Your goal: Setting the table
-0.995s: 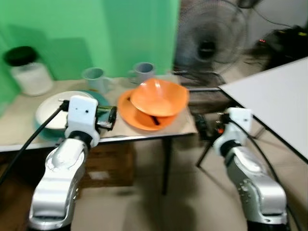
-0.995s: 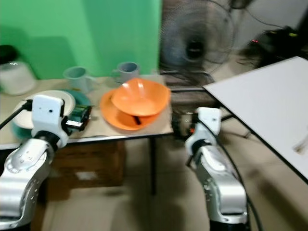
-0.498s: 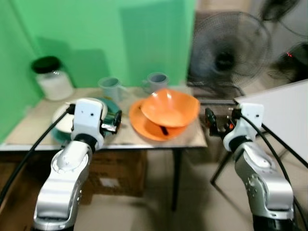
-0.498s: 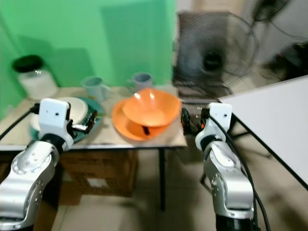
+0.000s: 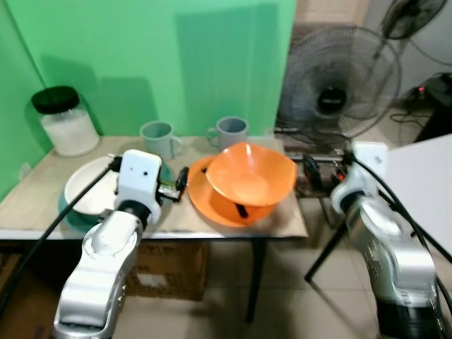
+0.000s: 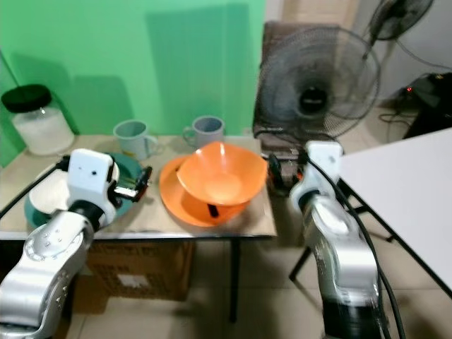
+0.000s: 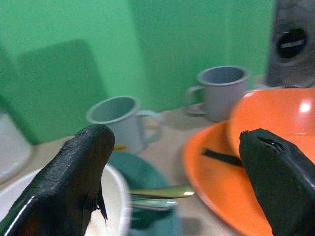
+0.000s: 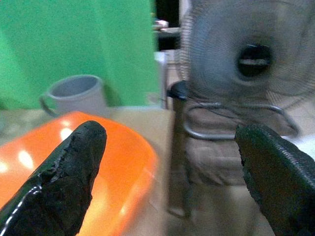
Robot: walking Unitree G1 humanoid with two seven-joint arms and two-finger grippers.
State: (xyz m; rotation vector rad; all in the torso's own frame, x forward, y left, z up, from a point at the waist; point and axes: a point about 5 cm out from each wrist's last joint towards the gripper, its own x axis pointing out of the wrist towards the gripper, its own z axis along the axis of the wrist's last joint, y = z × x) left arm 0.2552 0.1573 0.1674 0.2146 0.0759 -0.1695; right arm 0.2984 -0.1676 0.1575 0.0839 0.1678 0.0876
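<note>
The left gripper (image 5: 179,188) hangs over the near part of the table (image 5: 42,212) with its two black fingers (image 7: 74,182) spread wide and nothing between them, between a white bowl (image 5: 88,189) on its left and an orange plate (image 5: 212,205) on its right. The white bowl sits in a teal dish (image 7: 147,196), and a spoon (image 7: 160,192) lies across that dish. An orange bowl (image 5: 251,180) rests tilted on the orange plate, with a dark utensil (image 5: 241,210) poking out beneath it. Farther back stand two grey mugs (image 5: 159,138) (image 5: 231,132) and, at the far left, a jar with a black lid (image 5: 63,121) against the green wall. The right gripper (image 5: 311,171) is just beyond the table's right edge, its fingers (image 8: 69,182) also wide apart and empty, beside the orange bowl. A floor fan (image 5: 337,85) stands behind it, and a white tabletop (image 6: 402,191) lies at the far right.
</note>
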